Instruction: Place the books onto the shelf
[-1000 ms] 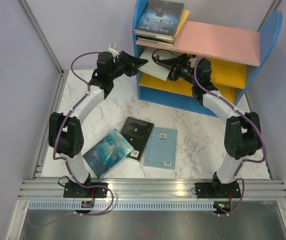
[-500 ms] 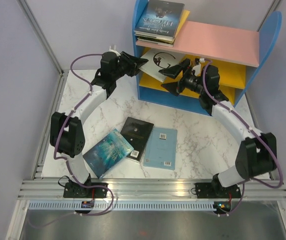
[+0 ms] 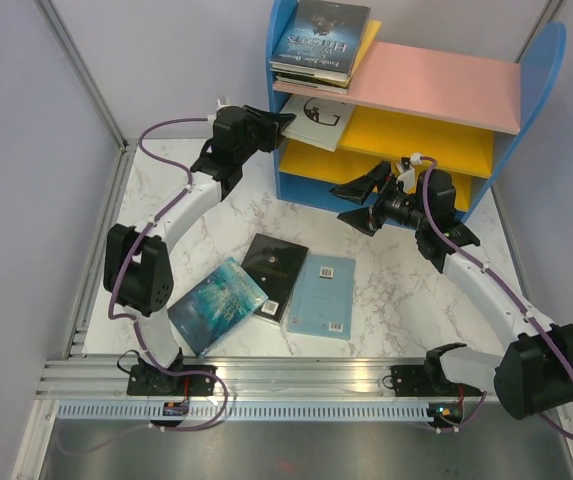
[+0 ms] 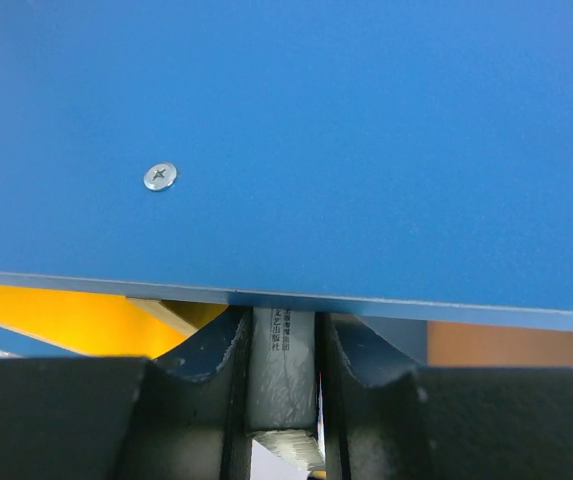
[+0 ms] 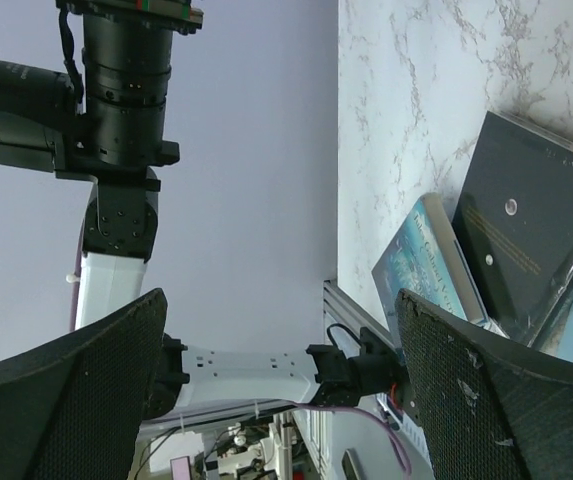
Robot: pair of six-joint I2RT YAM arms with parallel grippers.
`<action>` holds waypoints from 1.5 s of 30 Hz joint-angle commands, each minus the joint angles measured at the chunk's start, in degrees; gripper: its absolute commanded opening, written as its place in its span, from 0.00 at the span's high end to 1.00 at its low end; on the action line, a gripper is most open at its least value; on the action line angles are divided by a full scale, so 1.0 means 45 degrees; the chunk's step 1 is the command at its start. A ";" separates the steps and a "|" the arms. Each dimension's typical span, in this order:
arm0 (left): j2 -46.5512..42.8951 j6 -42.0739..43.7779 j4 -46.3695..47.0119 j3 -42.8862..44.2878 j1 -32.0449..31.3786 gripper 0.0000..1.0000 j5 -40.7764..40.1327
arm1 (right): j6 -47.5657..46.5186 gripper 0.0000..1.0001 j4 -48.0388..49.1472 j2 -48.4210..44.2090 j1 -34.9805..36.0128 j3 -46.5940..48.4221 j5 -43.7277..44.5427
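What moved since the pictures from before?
The right hand let go of the white book, opened and pulled back out of the shelf. The left hand still pinches that book. The teal book, black book, pale blue book and top stack stayed put.

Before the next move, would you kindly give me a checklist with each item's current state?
1. Left fingers gripping the white book: ok.
2. White book seated fully on the shelf: not ok, it sticks out at the front.
3. Right fingers open and outside the shelf: ok.
4. Black book apart from its neighbours: not ok, it touches the teal book.
5. Pale blue book flat on the table: ok.
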 commanded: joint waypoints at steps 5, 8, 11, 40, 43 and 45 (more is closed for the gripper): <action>0.0736 -0.0432 -0.2738 0.0837 -0.0128 0.74 -0.2650 | -0.0541 0.02 -0.0399 -0.1015 -0.0057 -0.0337 -0.0036; 0.0679 -0.0062 -0.2875 0.0817 -0.0069 0.44 -0.2103 | -0.0775 0.02 -0.0555 -0.1171 -0.0038 -0.0454 0.0003; 0.0387 0.0309 -0.2992 0.0448 -0.0069 0.29 -0.1829 | -0.0913 0.02 -0.0595 -0.1385 -0.0038 -0.0746 0.0081; -0.5239 0.8455 -0.9965 -0.7540 0.3873 0.03 0.1355 | -0.1501 0.02 0.0632 0.2322 0.7264 -0.2484 0.3949; -0.5084 0.8863 -0.9965 -0.8186 0.4498 0.03 0.1550 | -0.0953 0.02 0.2039 0.3514 0.8046 -0.2506 0.3851; -0.4754 0.9254 -0.9965 -0.8440 0.4754 0.03 0.1725 | -0.0757 0.02 0.2665 0.4370 0.8708 -0.2350 0.3870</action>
